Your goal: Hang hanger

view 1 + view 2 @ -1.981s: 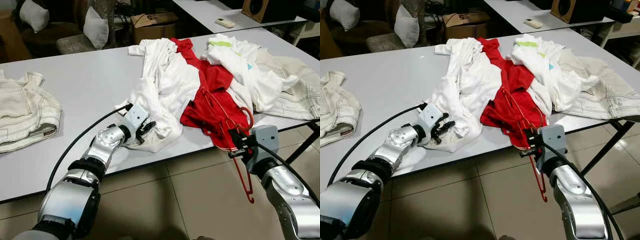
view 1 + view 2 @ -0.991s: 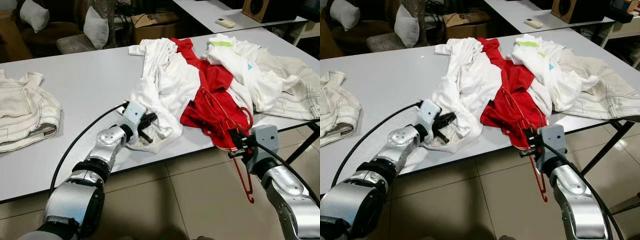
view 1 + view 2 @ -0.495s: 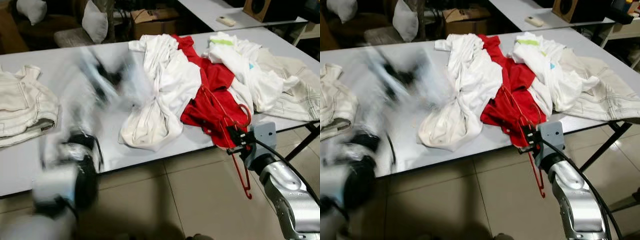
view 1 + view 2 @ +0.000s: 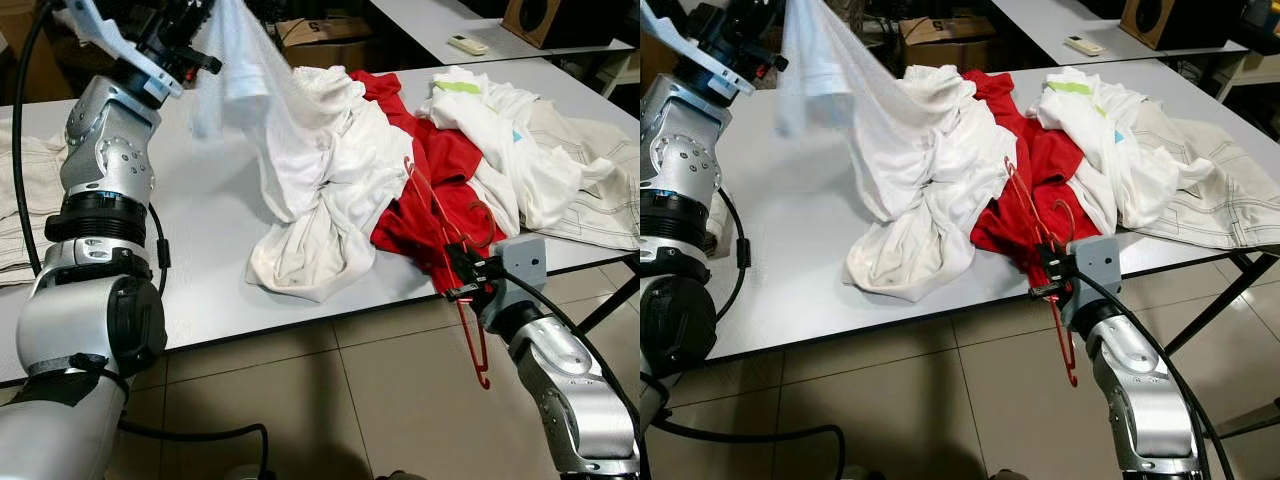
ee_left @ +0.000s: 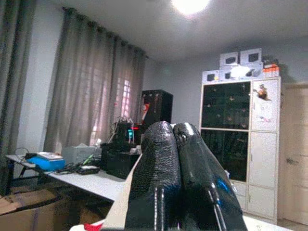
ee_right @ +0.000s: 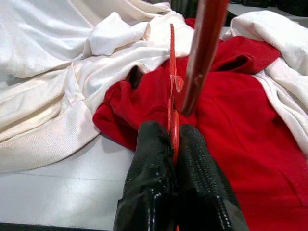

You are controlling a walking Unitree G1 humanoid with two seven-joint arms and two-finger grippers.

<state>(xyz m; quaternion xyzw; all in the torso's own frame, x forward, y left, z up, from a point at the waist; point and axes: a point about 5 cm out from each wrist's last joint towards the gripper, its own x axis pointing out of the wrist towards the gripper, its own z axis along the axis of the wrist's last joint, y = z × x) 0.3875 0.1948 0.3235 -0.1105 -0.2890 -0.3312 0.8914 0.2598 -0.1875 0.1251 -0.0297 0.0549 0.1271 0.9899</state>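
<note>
Left gripper (image 4: 185, 45): I am holding it raised high above the table's far left; its fingers (image 5: 159, 178) are pressing fully together, pinching an edge of the white garment (image 4: 300, 160).
White garment: I am seeing it stretching from those fingers down to a heap on the table (image 4: 200, 260), the heap lying well below and off to one side of them.
Right gripper (image 4: 462, 280): I am keeping it at the table's near edge, fingers (image 6: 149, 178) clamped tight on the red hanger (image 4: 470, 330).
Red hanger: I am watching it passing between the right fingers; its upper part is rising above them in the air over the red garment (image 4: 440, 190), its lower part is hanging beneath them, over the floor (image 4: 370, 400).
Red garment: it is lying just ahead of the right fingertips, between white clothes.
Beige garment (image 4: 600, 190): it is resting well beyond the right fingers.
</note>
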